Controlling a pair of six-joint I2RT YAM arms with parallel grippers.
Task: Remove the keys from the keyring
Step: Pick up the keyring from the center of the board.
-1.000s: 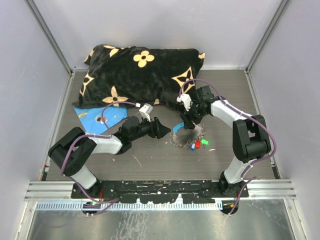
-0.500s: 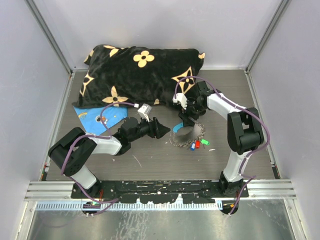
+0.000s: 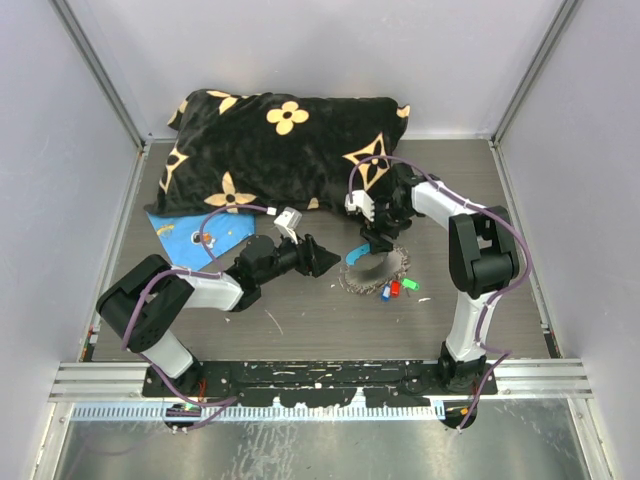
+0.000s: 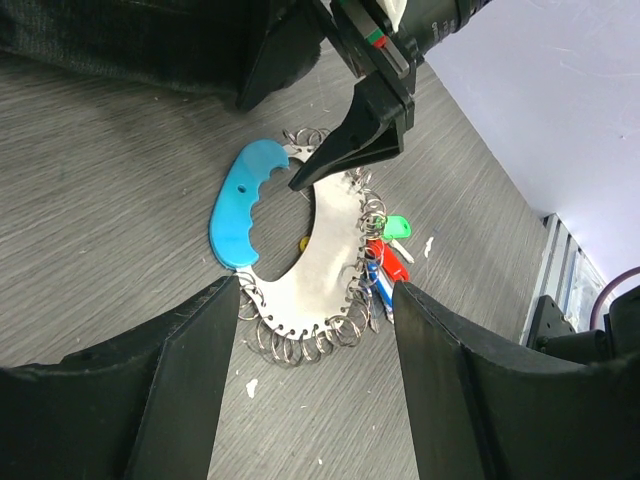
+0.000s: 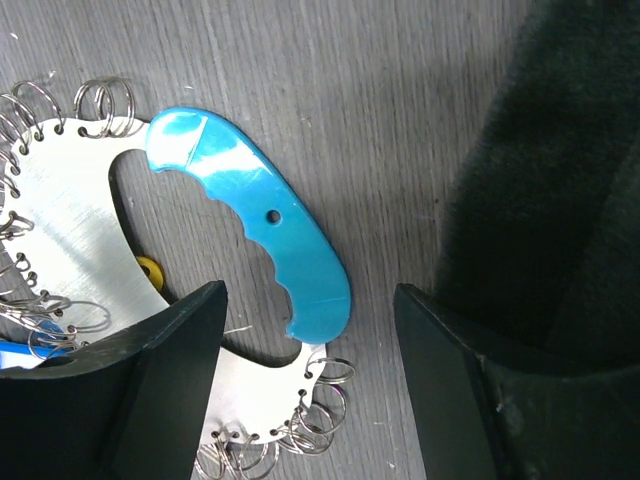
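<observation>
The keyring (image 3: 374, 268) is a flat silver crescent plate edged with several small wire rings, with a light-blue curved handle (image 5: 260, 225); it lies flat on the table. The keys (image 3: 394, 288), red, blue and green, hang bunched at its right side (image 4: 388, 258). My right gripper (image 3: 374, 243) is open and points down over the blue handle's end, which lies between its fingers (image 5: 308, 300). My left gripper (image 3: 326, 262) is open and empty, raised over the table just left of the keyring, and the plate's ringed edge sits ahead of its fingers (image 4: 315, 300).
A black pillow with gold flower shapes (image 3: 285, 140) fills the back of the table, close behind the right gripper. A blue flat sheet (image 3: 190, 235) lies at the left behind my left arm. White walls and metal rails enclose the table.
My right arm has swung its elbow back and to the left, and the gripper has turned and dropped slightly over the blue handle. The left arm has barely moved.
</observation>
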